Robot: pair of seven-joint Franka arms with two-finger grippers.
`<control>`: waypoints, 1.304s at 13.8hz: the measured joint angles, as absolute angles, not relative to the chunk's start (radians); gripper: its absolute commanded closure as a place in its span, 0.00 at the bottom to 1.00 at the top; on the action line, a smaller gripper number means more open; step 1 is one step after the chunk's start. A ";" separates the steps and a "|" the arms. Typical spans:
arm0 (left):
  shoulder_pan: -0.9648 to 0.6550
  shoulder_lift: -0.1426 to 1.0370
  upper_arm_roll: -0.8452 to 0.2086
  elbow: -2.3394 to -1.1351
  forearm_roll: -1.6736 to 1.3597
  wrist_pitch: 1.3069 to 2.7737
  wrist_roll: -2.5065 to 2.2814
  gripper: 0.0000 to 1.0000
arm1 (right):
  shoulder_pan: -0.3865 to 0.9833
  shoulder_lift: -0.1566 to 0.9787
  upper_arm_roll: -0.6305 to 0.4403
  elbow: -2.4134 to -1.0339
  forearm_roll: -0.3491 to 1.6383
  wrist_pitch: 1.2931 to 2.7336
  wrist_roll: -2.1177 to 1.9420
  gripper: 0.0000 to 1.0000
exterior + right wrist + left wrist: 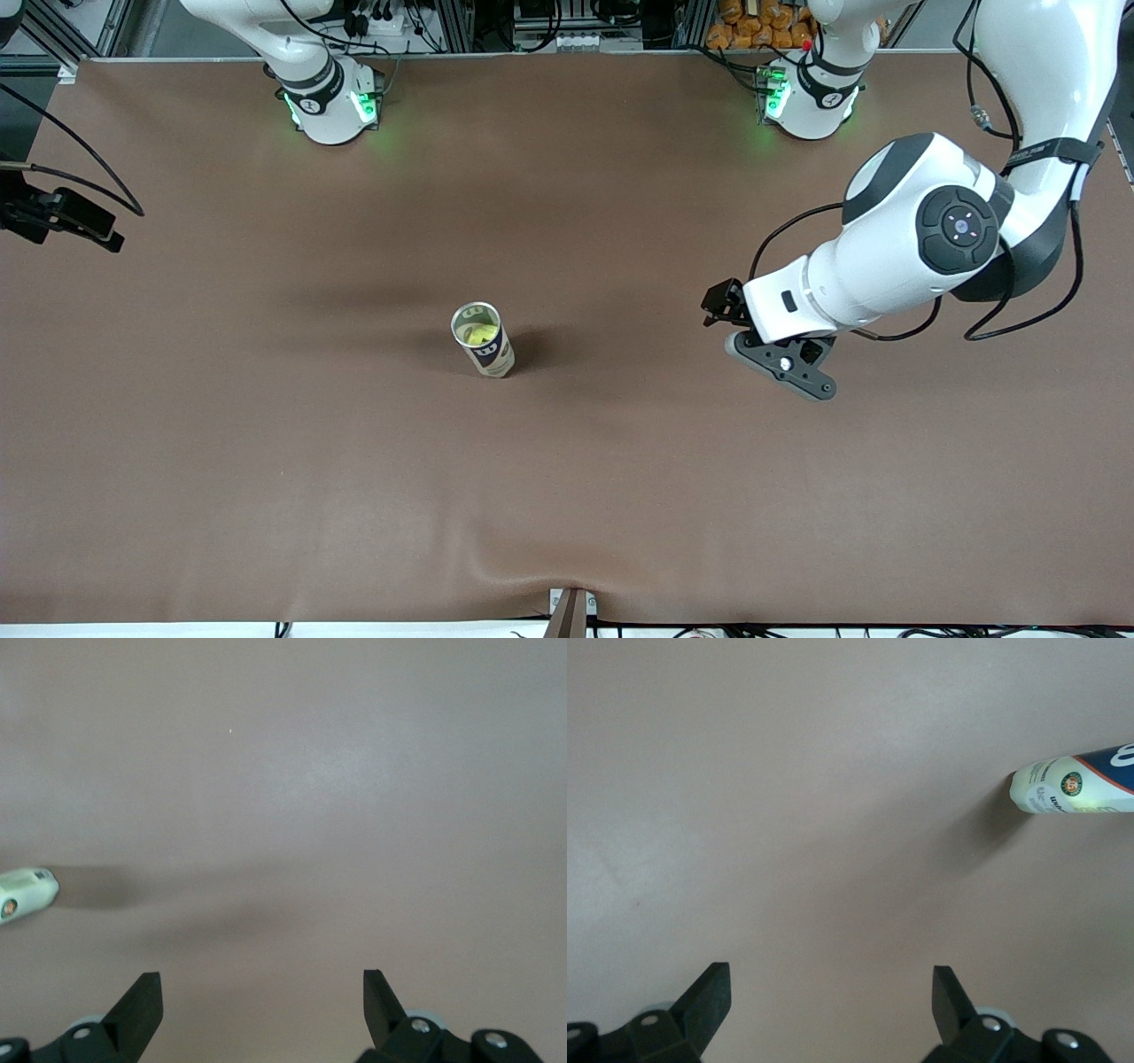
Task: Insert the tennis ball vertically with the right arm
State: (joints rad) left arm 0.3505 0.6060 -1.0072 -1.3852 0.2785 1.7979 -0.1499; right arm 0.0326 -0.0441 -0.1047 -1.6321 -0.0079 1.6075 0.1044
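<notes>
A tennis ball can (484,340) stands upright near the middle of the brown table, open end up. A yellow tennis ball (481,334) sits inside it. My left gripper (785,363) hangs over the table toward the left arm's end, apart from the can, open and empty. Its wrist view shows open fingers (709,992) and the can's base (1076,786) off to one side. My right gripper is at the left edge of the front view. Its wrist view (262,997) shows it open and empty over bare table, with the can's base (27,892) at the picture's edge.
My right gripper's cables (62,217) stick in over the table at the right arm's end. A small bracket (571,611) sits at the table's edge nearest the front camera. The two arm bases (332,102) (811,97) stand along the robots' edge of the table.
</notes>
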 measured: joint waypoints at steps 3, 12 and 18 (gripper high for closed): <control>0.357 0.592 -1.007 -1.375 0.278 1.769 -0.177 0.00 | 0.033 -0.044 -0.101 -1.632 -0.004 1.613 0.162 0.00; 0.176 0.401 -0.547 -1.360 0.094 1.762 -0.167 0.00 | 0.033 -0.044 -0.094 -1.645 -0.003 1.613 0.169 0.00; -0.058 0.228 -0.126 -1.363 0.019 1.620 -0.163 0.00 | 0.033 -0.050 -0.093 -1.645 -0.003 1.611 0.169 0.00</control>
State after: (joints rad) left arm -0.0577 0.2282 -0.1265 -1.3633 0.0194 1.6196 -0.1630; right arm 0.0328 -0.0503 -0.0928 -1.6450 -0.0026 1.6110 0.1689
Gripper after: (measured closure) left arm 0.000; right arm 0.000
